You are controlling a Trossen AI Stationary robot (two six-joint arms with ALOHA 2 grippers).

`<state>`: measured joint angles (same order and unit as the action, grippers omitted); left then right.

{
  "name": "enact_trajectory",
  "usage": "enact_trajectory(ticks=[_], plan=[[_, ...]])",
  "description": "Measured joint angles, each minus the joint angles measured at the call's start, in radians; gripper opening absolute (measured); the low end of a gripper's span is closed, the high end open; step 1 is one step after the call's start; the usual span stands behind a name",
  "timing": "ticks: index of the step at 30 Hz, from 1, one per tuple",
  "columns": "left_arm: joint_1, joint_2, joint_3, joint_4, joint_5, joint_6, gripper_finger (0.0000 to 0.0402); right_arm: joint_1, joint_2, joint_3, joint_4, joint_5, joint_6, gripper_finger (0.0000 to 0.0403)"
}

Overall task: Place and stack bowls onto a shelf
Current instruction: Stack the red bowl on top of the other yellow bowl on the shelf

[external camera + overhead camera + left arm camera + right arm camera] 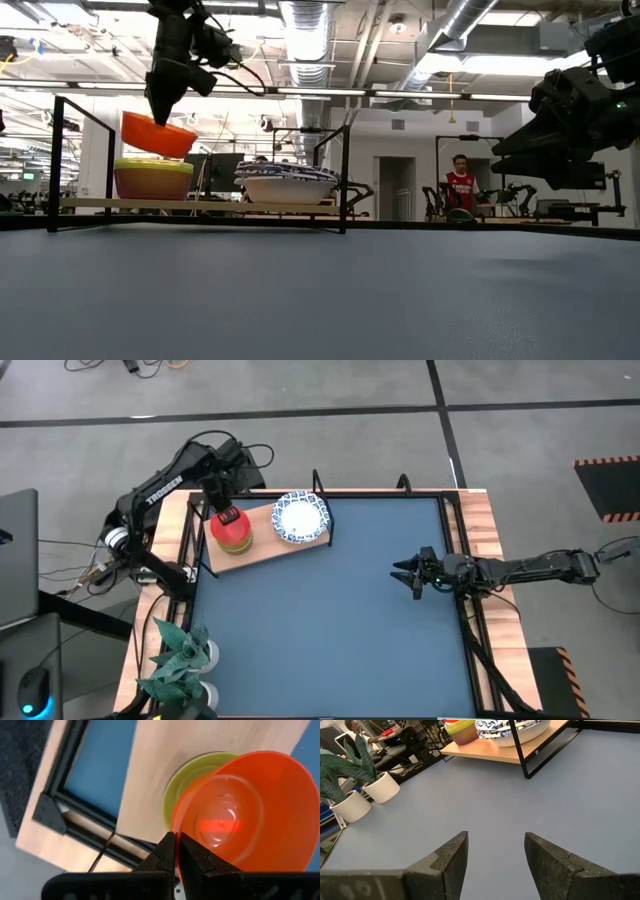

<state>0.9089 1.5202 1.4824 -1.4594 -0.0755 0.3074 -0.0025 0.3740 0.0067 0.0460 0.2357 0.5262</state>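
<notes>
A red bowl (158, 135) hangs just over a stack of plain bowls (153, 178) with a yellow-green one (190, 775) on top. That stack stands on the left part of the light-wood shelf (265, 548). My left gripper (228, 515) is above it, shut on the red bowl (250, 810). To the right on the shelf stands a stack of white bowls with blue rims (300, 517). My right gripper (408, 573) waits open, low over the table's right side, with nothing between its fingers (455, 855). My left gripper pinches the red bowl's rim (173, 822) between its two fingers, one inside the bowl and one outside. The fingers come from above, pointing down. The bowl hangs tilted below them, its opening up, just over the stack's top bowl.
Two potted plants (180, 660) stand at the table's near left corner. Black metal posts (345, 180) rise at the shelf's ends. The wide blue-grey tabletop (330, 630) lies between the shelf and my right gripper. A person (461, 188) stands far back in the room.
</notes>
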Motion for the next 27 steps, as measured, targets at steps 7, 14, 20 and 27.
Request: enact_trajectory(ticks=[7, 14, 20, 27], plan=[[0.006, 0.053, 0.000, 0.020, 0.011, 0.071, 0.0000, 0.000, 0.000, 0.000, 0.000, 0.000, -0.003, 0.0220], [0.038, 0.081, 0.000, 0.034, 0.021, 0.118, 0.0000, 0.000, 0.000, 0.000, 0.000, 0.001, -0.003, 0.0220], [0.051, 0.083, 0.000, 0.035, 0.055, 0.123, 0.0000, 0.000, 0.000, 0.000, 0.000, 0.001, -0.003, 0.0220], [0.051, 0.083, 0.000, 0.034, 0.072, 0.143, 0.0002, 0.000, 0.000, 0.000, 0.000, 0.000, -0.003, 0.0220]])
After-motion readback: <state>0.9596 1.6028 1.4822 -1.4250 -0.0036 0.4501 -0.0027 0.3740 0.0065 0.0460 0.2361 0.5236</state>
